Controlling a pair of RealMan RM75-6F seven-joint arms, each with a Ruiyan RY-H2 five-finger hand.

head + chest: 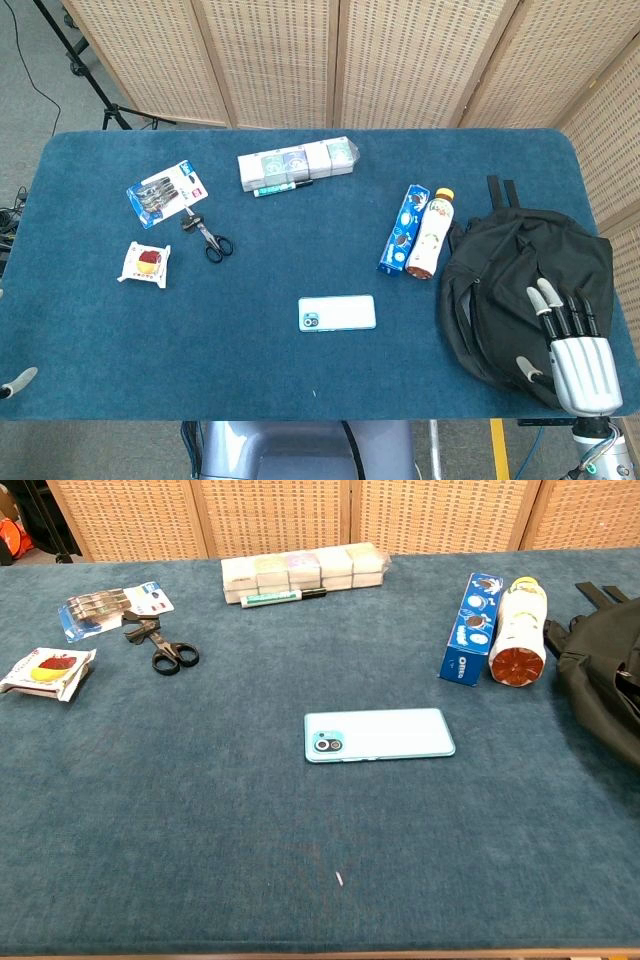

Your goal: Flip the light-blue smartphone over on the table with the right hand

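The light-blue smartphone (337, 313) (378, 734) lies flat near the middle front of the blue table, back side up with its camera at the left end. My right hand (575, 345) hovers at the table's front right, over the black backpack (515, 285), fingers extended and apart, holding nothing. It is well to the right of the phone. Only a fingertip of my left hand (18, 381) shows at the far left edge in the head view. The chest view shows neither hand.
An Oreo box (404, 229) (470, 628) and a bottle (430, 233) (518, 632) lie right of the phone. Scissors (209, 239), a cutlery pack (166, 192), a snack packet (146, 265), and a long box with a marker (296, 165) sit further back.
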